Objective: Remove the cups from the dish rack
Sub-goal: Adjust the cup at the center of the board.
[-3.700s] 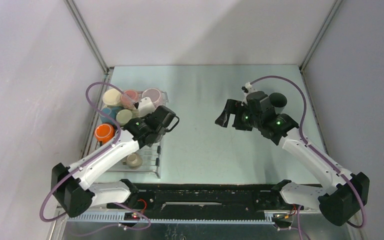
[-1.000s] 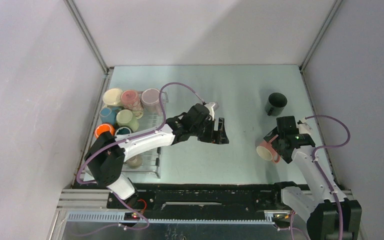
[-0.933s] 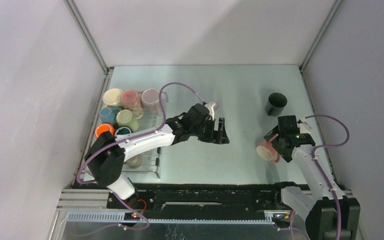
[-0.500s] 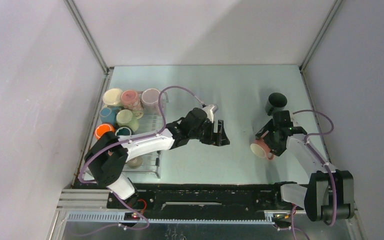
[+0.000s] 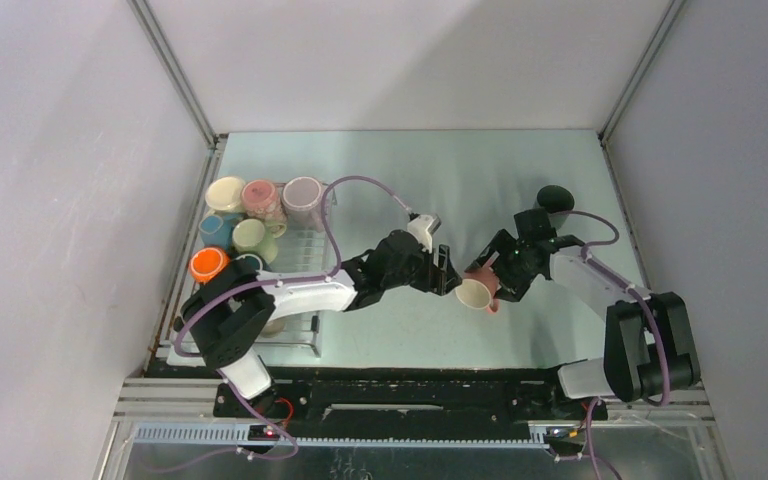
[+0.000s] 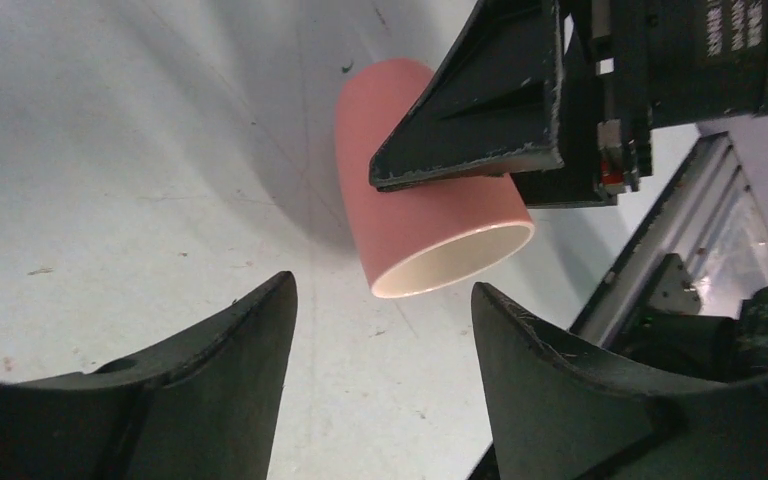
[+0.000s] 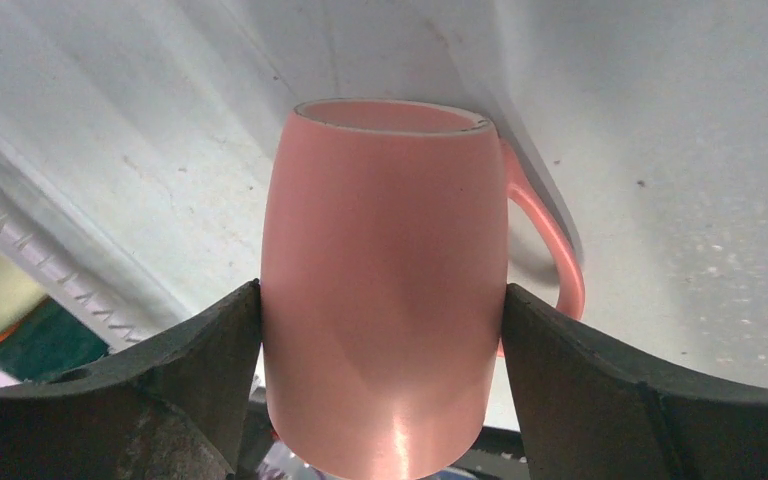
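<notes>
A pink cup (image 7: 385, 290) is held off the table, tipped on its side, with my right gripper (image 7: 380, 292) shut on its body and its handle out to the right. In the top view this pink cup (image 5: 476, 293) hangs at mid-table, and my right gripper (image 5: 498, 276) meets my left gripper (image 5: 448, 274) there. My left gripper (image 6: 380, 300) is open, and the cup's cream-lined mouth (image 6: 450, 268) sits just beyond its fingertips, not touching them. The dish rack (image 5: 300, 346) on the left holds several cups, among them orange (image 5: 208, 265), pale green (image 5: 249, 234) and cream (image 5: 225, 192).
A dark cup (image 5: 556, 196) stands on the table at the back right, partly behind my right arm. My left arm crosses over the rack's near end. The black rail with the arm bases (image 5: 410, 395) runs along the near edge.
My right arm swung left, carrying the pink cup from the right side to mid-table, up to the left gripper. The left gripper's jaws narrowed somewhat and it shifted slightly nearer.
</notes>
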### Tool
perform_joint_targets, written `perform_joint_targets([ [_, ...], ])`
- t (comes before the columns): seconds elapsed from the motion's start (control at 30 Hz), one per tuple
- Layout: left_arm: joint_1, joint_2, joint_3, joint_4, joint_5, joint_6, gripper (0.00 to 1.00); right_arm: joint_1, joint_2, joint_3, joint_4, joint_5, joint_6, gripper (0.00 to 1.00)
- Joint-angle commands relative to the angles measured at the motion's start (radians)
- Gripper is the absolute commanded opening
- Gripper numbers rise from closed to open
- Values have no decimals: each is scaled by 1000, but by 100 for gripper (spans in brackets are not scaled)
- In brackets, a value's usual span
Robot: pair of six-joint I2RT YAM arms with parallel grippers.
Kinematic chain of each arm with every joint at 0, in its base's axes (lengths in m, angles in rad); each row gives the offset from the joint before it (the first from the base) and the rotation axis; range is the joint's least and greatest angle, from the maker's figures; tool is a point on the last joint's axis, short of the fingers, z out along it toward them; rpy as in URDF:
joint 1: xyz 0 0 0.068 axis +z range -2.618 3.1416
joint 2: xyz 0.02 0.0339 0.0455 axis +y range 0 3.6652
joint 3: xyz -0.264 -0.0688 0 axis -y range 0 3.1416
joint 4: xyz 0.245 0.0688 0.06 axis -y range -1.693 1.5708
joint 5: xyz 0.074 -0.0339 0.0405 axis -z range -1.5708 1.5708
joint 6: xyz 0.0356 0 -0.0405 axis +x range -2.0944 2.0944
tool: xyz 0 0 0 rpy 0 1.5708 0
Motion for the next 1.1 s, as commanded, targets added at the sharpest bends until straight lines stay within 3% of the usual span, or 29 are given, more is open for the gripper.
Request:
perform_joint_targets([
  [0.0,-22,1,-54,113,-74,78,70,9,36,59,34,-128,43,83],
  [0.33,-48,64,-23,122,-127,105,63,6,105,132,29,-195,45,83],
  [0.57,-49,111,79,60,-162,144,55,0,120,151,34,-226,53,83],
  [0.77,-48,133,154,-4,-174,143,36,-9,117,185,5,-208,35,84],
  [0.97,-47,146,237,-114,-187,142,1,-14,93,228,-28,-157,8,88],
  [1.07,-46,147,279,-168,-197,131,0,-16,68,264,-57,-101,-21,92],
])
